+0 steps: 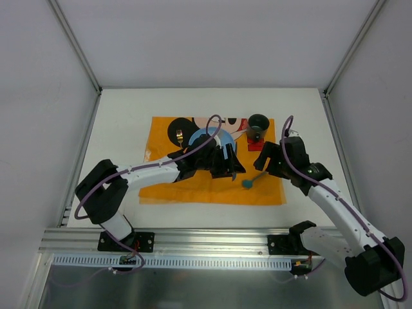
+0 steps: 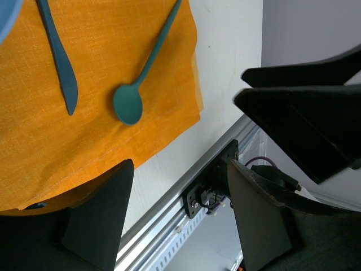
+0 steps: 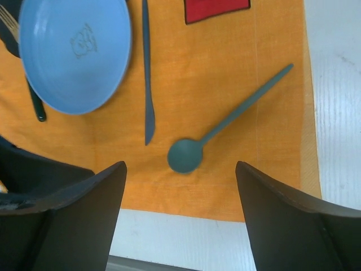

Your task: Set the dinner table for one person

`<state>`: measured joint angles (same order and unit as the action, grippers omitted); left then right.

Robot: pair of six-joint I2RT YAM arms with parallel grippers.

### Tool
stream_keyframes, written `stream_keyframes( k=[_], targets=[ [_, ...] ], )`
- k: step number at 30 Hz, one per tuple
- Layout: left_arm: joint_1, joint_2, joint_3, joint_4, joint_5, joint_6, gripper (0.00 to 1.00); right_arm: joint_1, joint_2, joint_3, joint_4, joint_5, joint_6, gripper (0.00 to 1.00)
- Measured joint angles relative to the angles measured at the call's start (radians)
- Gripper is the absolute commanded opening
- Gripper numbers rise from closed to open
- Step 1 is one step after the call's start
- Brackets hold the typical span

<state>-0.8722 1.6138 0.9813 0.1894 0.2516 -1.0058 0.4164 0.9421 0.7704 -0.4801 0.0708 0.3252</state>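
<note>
Table (image 1: 129, 109): white flat top, fills the workspace under both arms, grey walls on three sides, aluminium rail (image 1: 206, 239) on the near edge where the bases are bolted. Orange mat (image 1: 193, 187) lies flat on the table, roughly centred, near edge close to the rail but with a strip of bare white between them. Bare table also shows on the left, right and far sides of the mat.

On the mat:
- Blue plate (image 3: 73, 51), right way up, faint print in its middle, partly hidden by the left arm from above.
- Knife (image 3: 148, 73), teal, just right of the plate and not touching it, tip toward the near edge.
- Spoon (image 3: 225, 121), teal, right of the knife and apart from it. It lies at a slant, bowl near, handle running away to the right.
- Red patch (image 3: 217, 8), black outline, at the far side.
- Dark cup (image 1: 259, 122), upright, at the mat's far right corner just beyond the red patch.
- A dark handle (image 3: 36, 104) shows at the plate's left rim; can't tell what it belongs to.

Left gripper (image 2: 179, 169): above the mat's near right part, jaws apart, nothing between them, touching nothing. Knife and spoon are beyond its fingertips.

Right gripper (image 3: 180, 169): above the mat's right part over the spoon's handle, jaws wide, holding nothing, clear of the spoon.

The two grippers are near each other over the right half of the mat.
</note>
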Motion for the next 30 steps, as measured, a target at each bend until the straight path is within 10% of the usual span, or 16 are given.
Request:
stream_keyframes(
  k=[10,30],
  targets=[
    [-0.004,-0.063,-0.073,0.012,-0.053,-0.01,0.67,0.0,0.268,-0.098,0.137,-0.145,0.019,0.48],
    [-0.005,-0.117,-0.145,0.014,-0.082,-0.031,0.67,0.0,0.365,-0.037,0.167,-0.142,-0.004,0.47]
  ],
)
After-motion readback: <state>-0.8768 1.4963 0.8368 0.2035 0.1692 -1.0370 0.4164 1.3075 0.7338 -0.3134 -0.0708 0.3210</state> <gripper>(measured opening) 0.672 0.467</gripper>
